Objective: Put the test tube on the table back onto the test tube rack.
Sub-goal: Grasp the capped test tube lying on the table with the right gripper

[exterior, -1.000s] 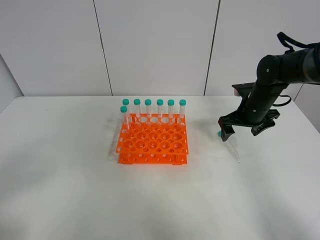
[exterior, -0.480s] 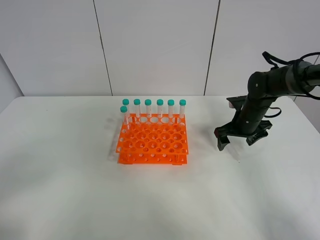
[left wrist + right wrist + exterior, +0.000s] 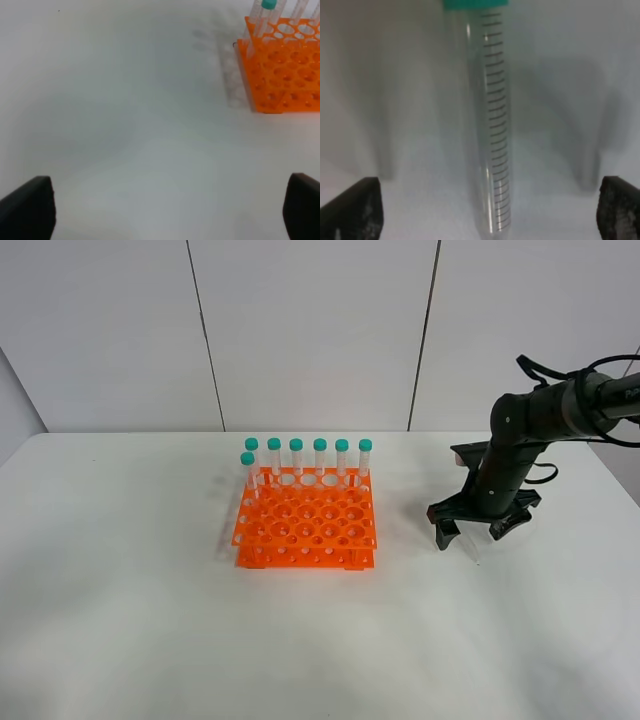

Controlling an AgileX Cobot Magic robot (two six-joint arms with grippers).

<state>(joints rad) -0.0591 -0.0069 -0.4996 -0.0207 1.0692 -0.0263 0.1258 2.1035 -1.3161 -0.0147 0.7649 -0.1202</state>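
The test tube (image 3: 487, 115), clear with a teal cap, lies flat on the white table (image 3: 150, 620). In the exterior view only its tapered end (image 3: 475, 554) shows below my right gripper (image 3: 470, 532). The right gripper (image 3: 485, 210) is open and low over the tube, one finger on each side, not touching it. The orange test tube rack (image 3: 305, 520) stands mid-table, left of the right gripper, with several capped tubes along its back. My left gripper (image 3: 162, 207) is open and empty over bare table, with the rack (image 3: 282, 75) ahead of it; the left arm is outside the exterior view.
A white panelled wall (image 3: 310, 330) stands behind the table. The table's right edge lies close beyond the right arm (image 3: 520, 430).
My right gripper has moved left and down onto the lying tube; its open fingers now straddle it. The rack and its tubes have not moved.
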